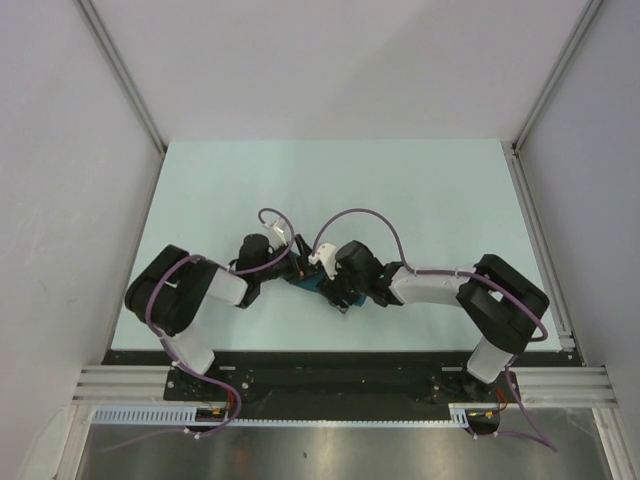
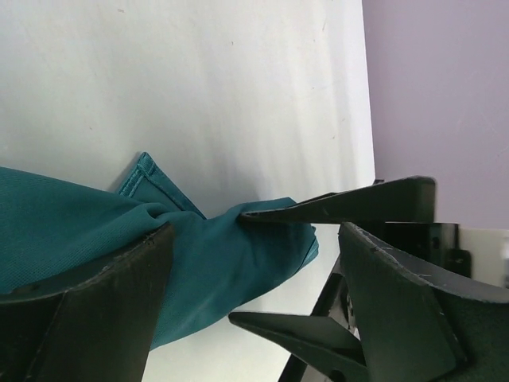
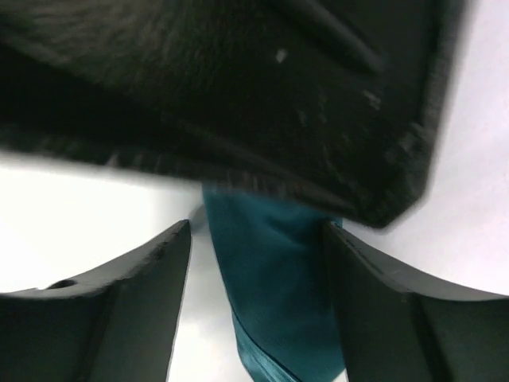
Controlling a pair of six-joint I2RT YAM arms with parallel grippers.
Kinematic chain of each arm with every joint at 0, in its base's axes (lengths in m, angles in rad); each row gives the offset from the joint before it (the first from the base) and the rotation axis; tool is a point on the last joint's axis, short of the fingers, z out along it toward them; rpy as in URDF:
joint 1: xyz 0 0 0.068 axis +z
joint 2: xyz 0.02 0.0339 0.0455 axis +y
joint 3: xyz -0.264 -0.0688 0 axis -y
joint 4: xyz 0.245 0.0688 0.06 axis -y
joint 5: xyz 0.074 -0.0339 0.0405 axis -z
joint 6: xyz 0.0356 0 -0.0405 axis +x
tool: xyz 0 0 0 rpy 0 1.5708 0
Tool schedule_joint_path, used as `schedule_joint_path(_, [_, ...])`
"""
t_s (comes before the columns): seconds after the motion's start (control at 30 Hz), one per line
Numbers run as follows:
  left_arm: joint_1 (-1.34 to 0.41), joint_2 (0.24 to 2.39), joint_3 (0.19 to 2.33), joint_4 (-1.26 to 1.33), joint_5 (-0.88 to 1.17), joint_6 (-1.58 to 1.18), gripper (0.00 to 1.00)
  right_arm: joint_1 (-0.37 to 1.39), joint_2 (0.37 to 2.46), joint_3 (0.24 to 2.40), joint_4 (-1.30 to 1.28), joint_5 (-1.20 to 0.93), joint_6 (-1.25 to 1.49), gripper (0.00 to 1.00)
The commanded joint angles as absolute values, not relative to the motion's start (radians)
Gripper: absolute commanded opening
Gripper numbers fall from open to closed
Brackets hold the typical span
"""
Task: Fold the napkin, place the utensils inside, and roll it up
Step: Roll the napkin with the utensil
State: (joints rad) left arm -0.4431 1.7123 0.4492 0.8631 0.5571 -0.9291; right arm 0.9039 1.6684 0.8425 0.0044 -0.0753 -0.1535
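Note:
The teal napkin (image 1: 306, 284) lies bunched into a narrow bundle on the table between both arms. In the left wrist view its end (image 2: 207, 263) sits between the spread fingers of my left gripper (image 2: 254, 239), which is open. A thin finger (image 2: 342, 205) of the right gripper lies along the cloth's top edge, with the other finger below the cloth's end. In the right wrist view the napkin (image 3: 278, 294) runs between the fingers of my right gripper (image 3: 258, 231). That gripper is open, with a gap on the left side. The utensils are hidden.
The pale table (image 1: 400, 190) stretches beyond the arms, framed by metal rails (image 1: 535, 230) and grey walls. The left gripper's dark body (image 3: 238, 95) fills the top of the right wrist view, very close. Both grippers (image 1: 318, 278) crowd the same spot.

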Motion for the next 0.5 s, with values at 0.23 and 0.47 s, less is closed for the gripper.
schedule_joint_path(0.23, [-0.39,1.654,0.632,0.583,0.523,-0.835,0.99,0.808,1.759,0.94,-0.159,-0.204,-0.075,0.29])
schedule_joint_path(0.47, [-0.226,1.516,0.805,0.345,0.48,-0.72,1.0,0.739,1.782,0.939,-0.215,-0.402,-0.015,0.17])
